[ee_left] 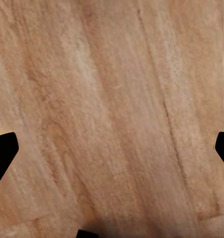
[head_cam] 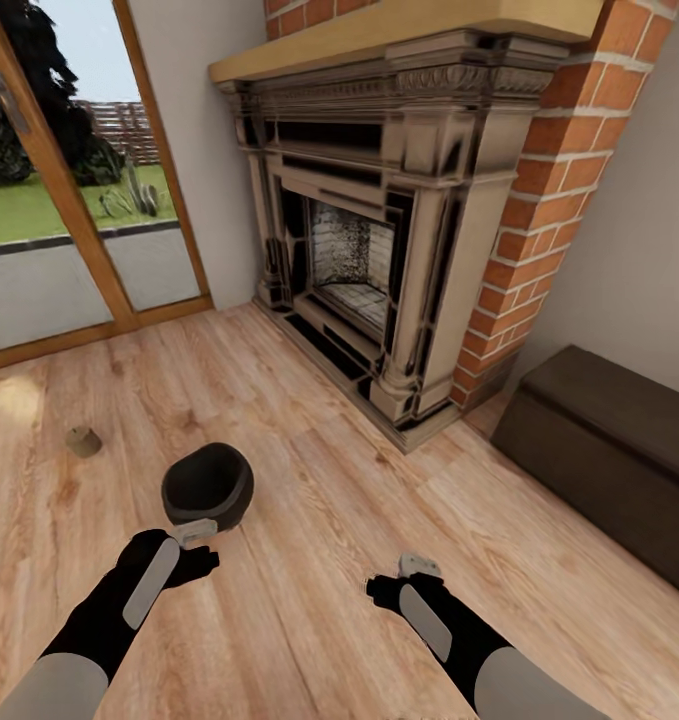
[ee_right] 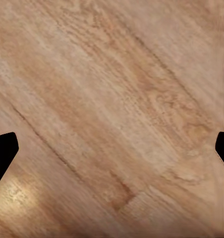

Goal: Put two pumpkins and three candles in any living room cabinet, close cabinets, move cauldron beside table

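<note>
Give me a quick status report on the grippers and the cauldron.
Left gripper and right gripper open, empty, over bare wood floor. Cauldron on floor by left arm. One candle on floor farther left. Cabinet closed. Nothing obstructing.

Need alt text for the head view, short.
A black cauldron stands upright on the wood floor just ahead of the robot's left tool, with one candle to its left. Behind stand a fireplace, a glass door and, at right, a closed dark cabinet.

Cauldron (head_cam: 208, 486) on floor (head_cam: 309, 560) (candle (head_cam: 83, 441) to left); fireplace (head_cam: 379, 240) behind, cabinet (head_cam: 609, 450) right.
</note>
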`<state>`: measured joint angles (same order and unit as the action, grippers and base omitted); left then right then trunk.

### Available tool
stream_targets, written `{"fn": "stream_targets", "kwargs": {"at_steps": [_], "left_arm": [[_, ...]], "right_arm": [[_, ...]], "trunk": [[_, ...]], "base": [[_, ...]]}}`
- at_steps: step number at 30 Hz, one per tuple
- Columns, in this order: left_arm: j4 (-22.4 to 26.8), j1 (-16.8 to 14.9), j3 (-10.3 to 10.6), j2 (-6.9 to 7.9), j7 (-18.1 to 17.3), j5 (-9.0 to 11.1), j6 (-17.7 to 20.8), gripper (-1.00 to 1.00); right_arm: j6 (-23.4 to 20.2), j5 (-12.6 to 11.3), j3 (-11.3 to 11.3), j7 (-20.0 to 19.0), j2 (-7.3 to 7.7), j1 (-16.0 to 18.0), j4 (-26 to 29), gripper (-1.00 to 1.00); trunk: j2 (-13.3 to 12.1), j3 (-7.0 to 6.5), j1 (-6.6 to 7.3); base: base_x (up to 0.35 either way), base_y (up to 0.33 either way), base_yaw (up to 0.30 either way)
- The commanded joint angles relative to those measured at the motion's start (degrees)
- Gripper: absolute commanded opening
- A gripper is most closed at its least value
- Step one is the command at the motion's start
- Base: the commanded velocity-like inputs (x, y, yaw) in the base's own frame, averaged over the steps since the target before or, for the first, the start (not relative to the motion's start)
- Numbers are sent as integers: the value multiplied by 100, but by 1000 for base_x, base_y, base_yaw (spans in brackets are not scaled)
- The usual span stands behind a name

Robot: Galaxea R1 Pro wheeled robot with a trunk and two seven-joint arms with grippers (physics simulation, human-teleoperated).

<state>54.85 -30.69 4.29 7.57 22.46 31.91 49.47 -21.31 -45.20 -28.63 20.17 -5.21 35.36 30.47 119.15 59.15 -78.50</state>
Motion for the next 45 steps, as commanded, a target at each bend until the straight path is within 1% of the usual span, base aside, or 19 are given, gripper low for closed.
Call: {"fn": "stream_targets", "kwargs": {"at_steps": [1,45], "left_arm": [[9,0,19,8,57,61,10,100],[9,2,24,8,51,70,10,100]], "right_arm": [[-9,-47,-34,48,3,6,-1,100],[-5,-108,-28,48,11,6,-42,100]], "trunk": [[2,5,1],[2,5,1]], "base": [[0,0,-280],[0,0,-280]]}}
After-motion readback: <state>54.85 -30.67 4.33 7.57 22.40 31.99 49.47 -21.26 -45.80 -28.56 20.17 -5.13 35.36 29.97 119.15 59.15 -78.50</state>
